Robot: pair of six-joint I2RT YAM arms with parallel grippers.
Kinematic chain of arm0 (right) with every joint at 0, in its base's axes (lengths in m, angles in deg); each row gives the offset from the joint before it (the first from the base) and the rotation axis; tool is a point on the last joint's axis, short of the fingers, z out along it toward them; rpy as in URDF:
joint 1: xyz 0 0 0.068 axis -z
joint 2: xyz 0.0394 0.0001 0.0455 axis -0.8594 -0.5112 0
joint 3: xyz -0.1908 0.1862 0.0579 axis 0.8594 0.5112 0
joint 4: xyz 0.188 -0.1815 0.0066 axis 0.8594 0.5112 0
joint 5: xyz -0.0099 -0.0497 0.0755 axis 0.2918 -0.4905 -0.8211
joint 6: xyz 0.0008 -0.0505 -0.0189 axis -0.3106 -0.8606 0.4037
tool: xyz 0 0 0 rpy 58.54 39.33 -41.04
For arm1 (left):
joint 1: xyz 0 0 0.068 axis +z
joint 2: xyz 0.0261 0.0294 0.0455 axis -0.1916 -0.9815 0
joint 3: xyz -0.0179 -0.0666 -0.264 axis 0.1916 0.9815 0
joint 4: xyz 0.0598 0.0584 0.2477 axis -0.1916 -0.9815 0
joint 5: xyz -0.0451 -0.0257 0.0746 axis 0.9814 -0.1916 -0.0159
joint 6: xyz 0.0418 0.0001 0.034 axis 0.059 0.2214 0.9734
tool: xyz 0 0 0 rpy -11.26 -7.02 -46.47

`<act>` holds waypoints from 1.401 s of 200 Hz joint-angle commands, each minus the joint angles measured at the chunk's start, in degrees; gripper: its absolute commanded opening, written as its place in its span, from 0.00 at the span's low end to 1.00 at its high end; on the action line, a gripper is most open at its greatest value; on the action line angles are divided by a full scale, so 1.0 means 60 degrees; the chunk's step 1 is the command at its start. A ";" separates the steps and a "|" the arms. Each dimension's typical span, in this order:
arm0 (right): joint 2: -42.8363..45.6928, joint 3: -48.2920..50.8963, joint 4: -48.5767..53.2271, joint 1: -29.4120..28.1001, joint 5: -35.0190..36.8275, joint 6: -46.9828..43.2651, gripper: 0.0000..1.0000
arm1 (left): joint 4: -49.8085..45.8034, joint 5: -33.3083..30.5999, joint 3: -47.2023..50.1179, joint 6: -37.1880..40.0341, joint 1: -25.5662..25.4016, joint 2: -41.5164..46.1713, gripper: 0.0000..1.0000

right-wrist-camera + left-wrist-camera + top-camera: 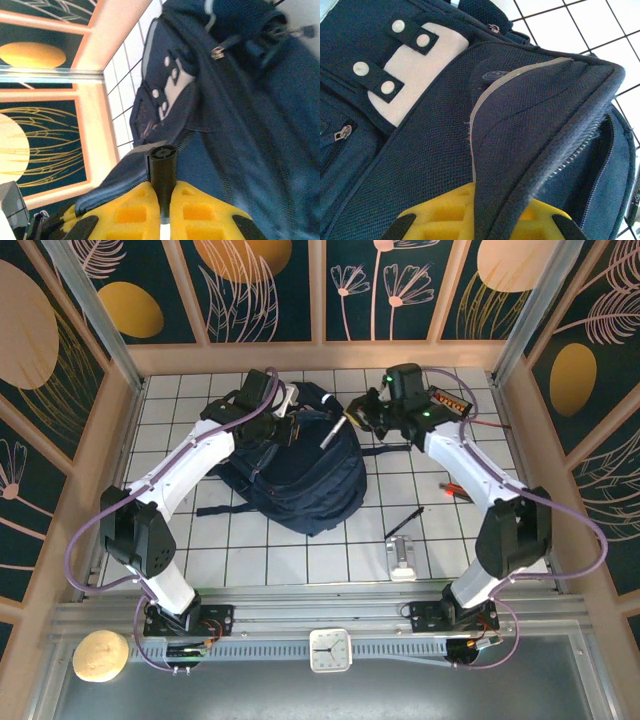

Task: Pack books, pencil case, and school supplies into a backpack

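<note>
The navy backpack (pixel 300 485) lies in the middle of the tiled table, its top toward the back. My left gripper (pixel 285 428) is shut on the edge of the backpack's (pixel 420 150) opened flap (pixel 540 120), which runs up between the yellow fingers (pixel 440 220). My right gripper (pixel 362 415) hovers over the backpack's (pixel 260 125) top right and is shut on a black pen-like cylinder (pixel 161 165), which points toward the opening (pixel 333 430). A slim black pen (pixel 403 523) and an orange-and-black tool (pixel 452 490) lie on the tiles to the right. The books and pencil case are out of view.
A small silver metal piece (pixel 402 558) lies near the front right. A black gadget with a yellow-red label (pixel 450 400) and red wire sits at the back right. Wooden walls (pixel 120 440) border the table on three sides. Straps (pixel 215 510) trail left of the backpack.
</note>
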 commanded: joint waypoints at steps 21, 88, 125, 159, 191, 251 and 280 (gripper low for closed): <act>-0.1031 -0.0706 -0.1007 -0.0535 0.0144 0.0708 0.08 | 0.0555 0.0382 -0.0510 -0.0427 0.0031 0.0279 0.00; -0.2216 -0.1220 -0.1104 -0.1469 0.0358 0.1786 0.09 | 0.0571 -0.0041 -0.0670 -0.0760 0.0028 0.0195 0.00; -0.2242 -0.1131 -0.0704 -0.1972 0.0740 0.1965 0.09 | 0.0325 -0.0493 -0.0838 -0.1126 0.0027 -0.0063 0.00; -0.2174 -0.0899 -0.0773 -0.2054 0.0826 0.2139 0.10 | 0.0394 -0.0497 -0.0833 -0.1322 0.0031 -0.0128 0.00; -0.2213 -0.1047 -0.0685 -0.2133 0.0857 0.2046 0.10 | 0.0329 -0.0527 -0.0826 -0.1303 0.0034 -0.0127 0.00; -0.0981 -0.0158 -0.0261 -0.2028 0.2048 0.1719 0.10 | 0.0362 -0.0408 -0.0687 -0.1290 0.0033 -0.0103 0.00; 0.0018 0.0908 -0.0864 -0.1584 0.2469 0.1589 0.10 | 0.0511 -0.0148 -0.0526 -0.1248 0.0035 -0.0074 0.00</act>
